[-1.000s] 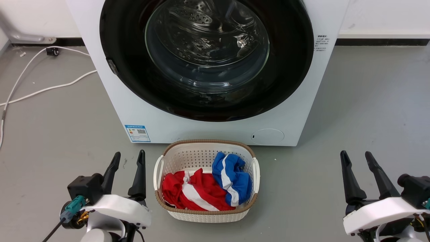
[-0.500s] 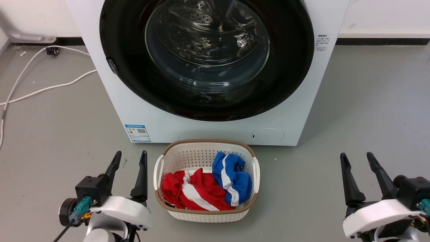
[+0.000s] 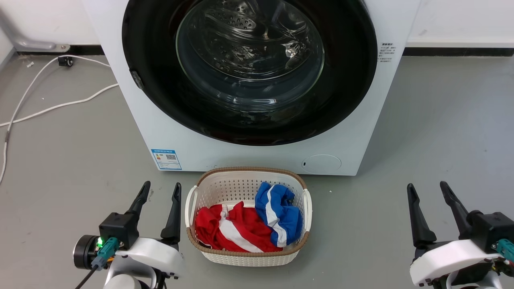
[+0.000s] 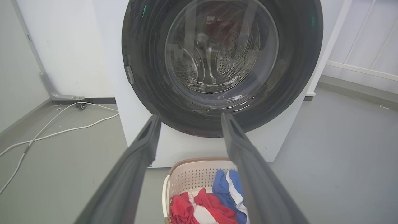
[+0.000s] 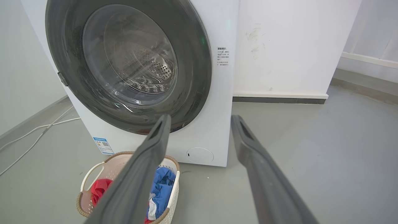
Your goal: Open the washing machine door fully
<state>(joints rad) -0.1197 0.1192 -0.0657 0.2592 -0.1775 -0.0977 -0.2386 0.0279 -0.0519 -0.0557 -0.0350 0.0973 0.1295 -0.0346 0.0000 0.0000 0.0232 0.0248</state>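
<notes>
The washing machine [image 3: 241, 154] is a white box straight ahead. Its round glossy black door [image 3: 249, 60] lies flat against the front, with the steel drum showing through the glass bowl. A small grey tab [image 3: 136, 79] sits on the door's left rim. My left gripper [image 3: 162, 185] is open and empty at the lower left, well short of the machine. At the lower right my right gripper [image 3: 426, 185] is also open and empty. The left wrist view has the left gripper [image 4: 190, 116] pointing at the door [image 4: 221, 59]. In the right wrist view the right gripper [image 5: 201, 117] points past the door [image 5: 129, 62] at its lower right.
A white laundry basket [image 3: 247, 173] holding red and blue clothes stands on the grey floor directly before the machine, between my grippers. White cables [image 3: 52, 106] run across the floor at the left. A white wall with a dark skirting runs behind and to the right.
The left gripper has drifted slightly right and lower, its wrist turning. The right gripper has turned a little. The view has shifted slightly. The door has not moved.
</notes>
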